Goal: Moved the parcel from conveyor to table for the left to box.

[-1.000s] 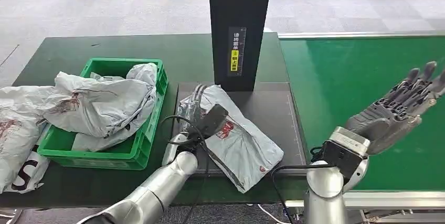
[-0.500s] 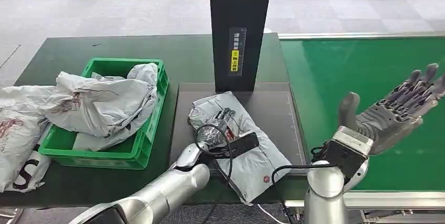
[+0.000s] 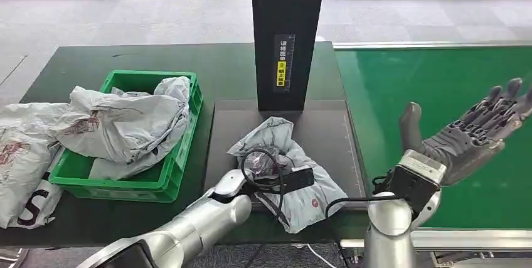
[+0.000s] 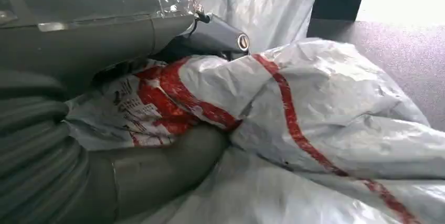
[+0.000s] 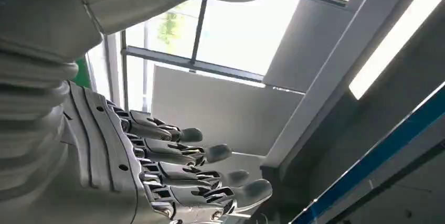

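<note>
One parcel (image 3: pixel 288 167) is bunching in my left hand (image 3: pixel 263 169)'s grip; right hand (image 3: pixel 467 136) raised spread, holding nothing; next I'm lifting it into the green box (image 3: pixel 182 149).

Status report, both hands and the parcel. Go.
Left hand grips the parcel on the dark mat. Right hand open, raised over the conveyor. Green box heaped with bags.

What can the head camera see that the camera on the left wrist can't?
The head view takes in the green crate heaped with grey bags, the black pillar, the green conveyor and the open right hand raised above it. The left wrist view shows close up the parcel's red printing and stripe, bunched between the thumb and fingers. Both show the left hand gripping the grey parcel.
</note>
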